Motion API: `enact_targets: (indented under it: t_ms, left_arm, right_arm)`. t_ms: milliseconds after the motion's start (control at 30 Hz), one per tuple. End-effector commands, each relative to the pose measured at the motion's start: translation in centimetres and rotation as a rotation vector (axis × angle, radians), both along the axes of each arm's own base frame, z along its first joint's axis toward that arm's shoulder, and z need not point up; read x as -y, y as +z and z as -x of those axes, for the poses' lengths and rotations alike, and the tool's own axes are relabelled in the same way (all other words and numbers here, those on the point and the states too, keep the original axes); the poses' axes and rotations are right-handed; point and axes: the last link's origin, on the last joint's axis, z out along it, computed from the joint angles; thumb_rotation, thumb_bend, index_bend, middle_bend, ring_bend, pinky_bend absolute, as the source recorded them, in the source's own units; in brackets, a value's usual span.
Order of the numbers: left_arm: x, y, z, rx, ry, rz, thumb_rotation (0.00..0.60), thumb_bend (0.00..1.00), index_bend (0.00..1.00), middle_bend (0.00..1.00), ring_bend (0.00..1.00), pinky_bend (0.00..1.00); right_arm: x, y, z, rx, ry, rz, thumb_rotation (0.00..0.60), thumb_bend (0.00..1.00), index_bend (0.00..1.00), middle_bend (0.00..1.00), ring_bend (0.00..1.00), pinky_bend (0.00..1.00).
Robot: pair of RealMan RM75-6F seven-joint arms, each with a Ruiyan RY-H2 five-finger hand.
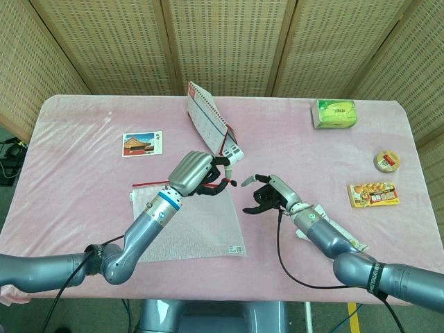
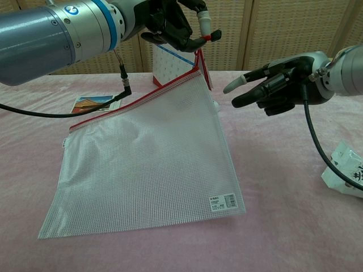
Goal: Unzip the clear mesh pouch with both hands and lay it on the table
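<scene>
The clear mesh pouch (image 2: 144, 158) (image 1: 194, 225) with a red zip edge hangs tilted from one top corner, its lower part still on the pink table (image 1: 90, 125). My left hand (image 2: 173, 22) (image 1: 198, 173) pinches the red zip pull (image 2: 199, 48) at that raised corner. My right hand (image 2: 278, 82) (image 1: 267, 194) hovers open, fingers spread, just right of the pouch's raised corner and apart from it.
A desk calendar (image 1: 211, 128) stands right behind the raised corner. A postcard (image 1: 143, 143) lies at the left. A snack bag (image 2: 346, 173) lies at the right, with a green tissue pack (image 1: 334, 114) behind it, and a small round tin (image 1: 387, 161) and an orange packet (image 1: 373, 193) further right.
</scene>
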Motion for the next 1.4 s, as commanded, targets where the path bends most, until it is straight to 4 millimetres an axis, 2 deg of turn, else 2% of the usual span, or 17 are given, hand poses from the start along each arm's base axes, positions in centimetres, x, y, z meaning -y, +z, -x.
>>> enact_targets:
  t_ms: [33,167,300,667,900,1067,1267,1400]
  left_arm:
    - [0.0,0.0,0.0,-0.002,0.000,-0.003,0.600,0.64,0.85,1.00,0.93,1.00]
    - [0.0,0.0,-0.1,0.004,0.002,-0.002,0.600,0.64,0.85,1.00,0.93,1.00]
    - [0.1,0.0,-0.2,0.005,-0.005,-0.015,0.600,0.64,0.85,1.00,0.93,1.00]
    - [0.8,-0.6,-0.5,0.021,-0.010,0.002,0.600,0.64,0.85,1.00,0.93,1.00]
    - [1.0,-0.7,-0.9,0.038,-0.007,0.012,0.600,0.64,0.85,1.00,0.93,1.00]
    - [1.1,-0.8,-1.0,0.035,-0.006,0.015,0.600,0.64,0.85,1.00,0.93,1.00]
    - [1.1,-1.2,-0.9,0.035,-0.002,0.024,0.600,0.64,0.85,1.00,0.93,1.00]
    - [1.1,-1.4,-0.8,0.040,0.000,0.028,0.600,0.64,0.85,1.00,0.93,1.00]
  right_arm:
    - [0.1,-0.8,-0.8,0.001,-0.016,0.020,0.600,0.00,0.43,0.93,0.97,1.00]
    - [0.2,-1.1,-1.5,0.009,-0.030,0.029,0.600,0.07,0.48,0.93,0.97,1.00]
    - [0.1,-1.4,-1.9,0.024,-0.045,0.018,0.600,0.14,0.49,0.93,0.97,1.00]
    - [0.5,-1.6,-2.9,0.045,-0.064,0.049,0.600,0.20,0.52,0.93,0.97,1.00]
    - [0.6,-1.8,-2.9,0.059,-0.079,0.050,0.600,0.38,0.59,0.94,0.97,1.00]
    - [0.5,-1.8,-2.8,0.066,-0.077,0.043,0.600,0.47,0.65,0.94,0.97,1.00]
    - [0.4,-1.9,-2.9,0.092,-0.072,0.016,0.600,0.61,0.67,0.95,0.97,1.00]
    - [0.3,-2.0,-3.0,0.121,-0.077,-0.001,0.600,0.71,0.73,0.96,0.98,1.00]
